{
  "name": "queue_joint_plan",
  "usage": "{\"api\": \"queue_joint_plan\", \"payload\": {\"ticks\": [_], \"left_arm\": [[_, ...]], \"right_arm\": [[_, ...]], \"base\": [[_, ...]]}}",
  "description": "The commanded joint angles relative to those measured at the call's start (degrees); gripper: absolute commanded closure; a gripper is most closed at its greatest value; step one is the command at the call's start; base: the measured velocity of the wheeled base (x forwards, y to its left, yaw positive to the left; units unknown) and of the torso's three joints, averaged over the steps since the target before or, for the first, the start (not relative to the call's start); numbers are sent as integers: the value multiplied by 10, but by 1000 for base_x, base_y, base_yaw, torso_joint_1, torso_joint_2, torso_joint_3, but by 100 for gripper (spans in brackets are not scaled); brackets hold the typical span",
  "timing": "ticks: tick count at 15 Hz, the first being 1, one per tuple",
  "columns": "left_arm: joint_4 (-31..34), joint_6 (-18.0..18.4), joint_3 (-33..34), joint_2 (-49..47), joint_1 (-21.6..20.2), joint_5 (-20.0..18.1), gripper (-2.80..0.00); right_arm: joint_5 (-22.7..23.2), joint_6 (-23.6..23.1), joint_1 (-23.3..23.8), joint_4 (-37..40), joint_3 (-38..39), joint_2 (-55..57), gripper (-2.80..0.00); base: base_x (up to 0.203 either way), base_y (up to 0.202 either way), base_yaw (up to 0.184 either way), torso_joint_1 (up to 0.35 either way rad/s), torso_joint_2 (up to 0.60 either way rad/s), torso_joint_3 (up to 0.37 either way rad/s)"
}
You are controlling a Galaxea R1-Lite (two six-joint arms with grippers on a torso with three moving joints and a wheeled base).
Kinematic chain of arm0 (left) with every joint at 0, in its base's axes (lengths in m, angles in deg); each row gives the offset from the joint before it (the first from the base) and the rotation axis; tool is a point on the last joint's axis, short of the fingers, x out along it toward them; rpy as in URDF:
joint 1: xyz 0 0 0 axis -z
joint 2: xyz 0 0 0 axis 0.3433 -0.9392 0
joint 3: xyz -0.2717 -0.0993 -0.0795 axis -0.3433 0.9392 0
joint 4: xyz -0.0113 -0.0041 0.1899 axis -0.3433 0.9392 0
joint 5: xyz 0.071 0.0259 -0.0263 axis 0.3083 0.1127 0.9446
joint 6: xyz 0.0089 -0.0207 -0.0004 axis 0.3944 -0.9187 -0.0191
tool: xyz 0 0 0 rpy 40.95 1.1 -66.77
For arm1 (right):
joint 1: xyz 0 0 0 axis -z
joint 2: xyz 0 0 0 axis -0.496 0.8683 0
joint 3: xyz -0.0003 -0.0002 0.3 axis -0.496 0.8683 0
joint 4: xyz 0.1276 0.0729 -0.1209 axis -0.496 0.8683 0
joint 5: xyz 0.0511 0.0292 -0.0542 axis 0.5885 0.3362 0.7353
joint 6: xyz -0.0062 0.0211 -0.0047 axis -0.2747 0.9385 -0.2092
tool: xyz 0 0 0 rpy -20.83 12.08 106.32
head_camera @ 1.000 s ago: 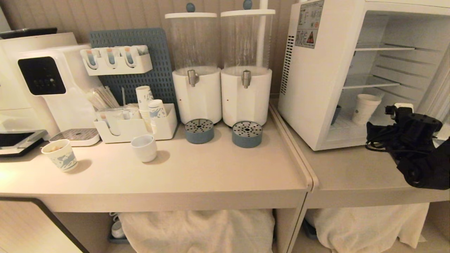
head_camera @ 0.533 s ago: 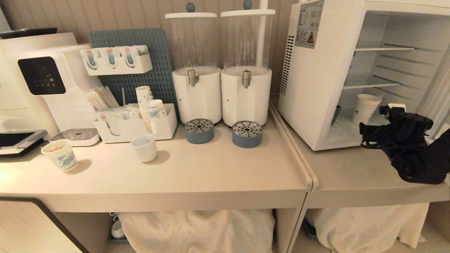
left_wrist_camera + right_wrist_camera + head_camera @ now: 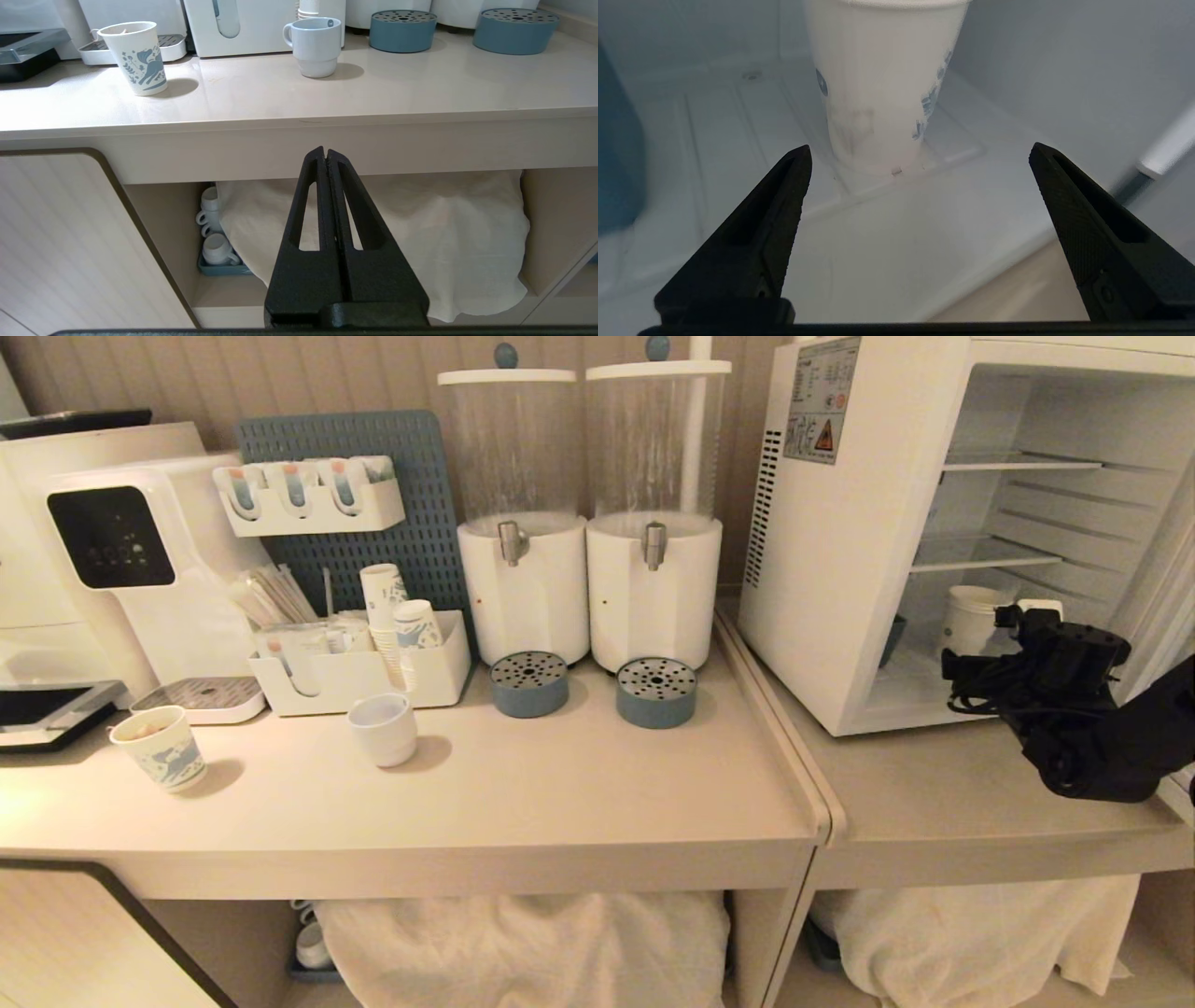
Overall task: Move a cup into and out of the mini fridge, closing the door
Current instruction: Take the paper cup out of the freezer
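Right arm (image 3: 1111, 747): matte black, bulky rounded housings, loose black cable loops bunched along its side, small white block on top near front. Right gripper (image 3: 920, 156): two black tapered wedge fingers (image 3: 761, 224), long hollow slots, fine-textured inner faces, small screw near base. Left gripper (image 3: 327, 154): same black slotted wedge pair, grainy finish.

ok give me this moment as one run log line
right gripper: open, short of cup | cup: upright on mini fridge floor | door: open | left gripper: shut, parked below counter

White cup (image 3: 882, 84) — small blue logo; white mini fridge (image 3: 840, 551); black hand (image 3: 920, 154).
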Motion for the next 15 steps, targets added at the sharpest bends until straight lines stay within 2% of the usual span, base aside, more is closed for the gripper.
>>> {"api": "queue_joint_plan", "payload": {"ticks": [1,6,15], "left_arm": [[0,0,11,0,0,0,0],[0,0,11,0,0,-1,0],[0,0,11,0,0,-3,0]], "right_arm": [[-1,-1,0,-1,-19,21,-280],[-1,-1,0,23,-76,51,-280],[0,-2,-1,48,-131,73,-280]], "base": [[0,0,0,0,0,0],[0,0,0,0,0,0],[0,0,0,0,0,0]]}}
